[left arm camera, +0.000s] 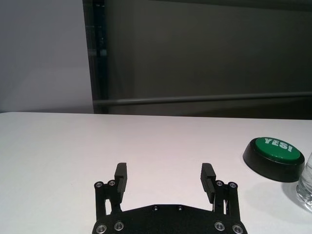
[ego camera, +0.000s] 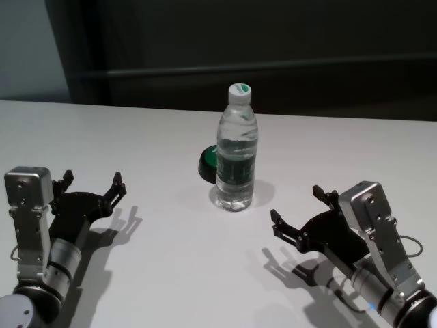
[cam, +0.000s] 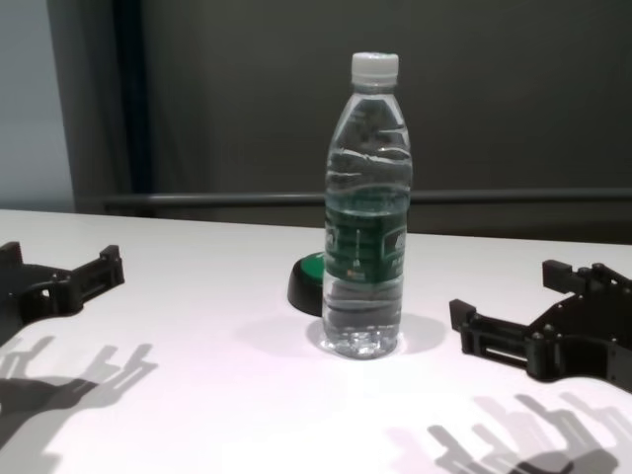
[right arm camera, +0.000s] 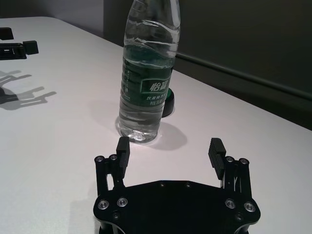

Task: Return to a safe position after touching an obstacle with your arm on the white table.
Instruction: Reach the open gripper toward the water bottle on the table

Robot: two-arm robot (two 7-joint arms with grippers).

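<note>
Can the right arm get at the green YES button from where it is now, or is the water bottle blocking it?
Probably not straight on. From the right gripper, open above the white table, the water bottle stands directly before the green YES button, hiding most of it. It would likely need to go around.

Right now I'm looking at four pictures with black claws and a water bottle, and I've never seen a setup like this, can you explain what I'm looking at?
It is a robot with two arms, each ending in a black two-fingered claw called a gripper. One picture looks down from its head, one looks forward from its chest, and two come from cameras on its wrists. On the white table a clear water bottle stands upright, with a low black button with a green top just behind it. The left gripper hovers open on the left, the right gripper open on the right. Neither touches the bottle, and neither holds anything.
</note>
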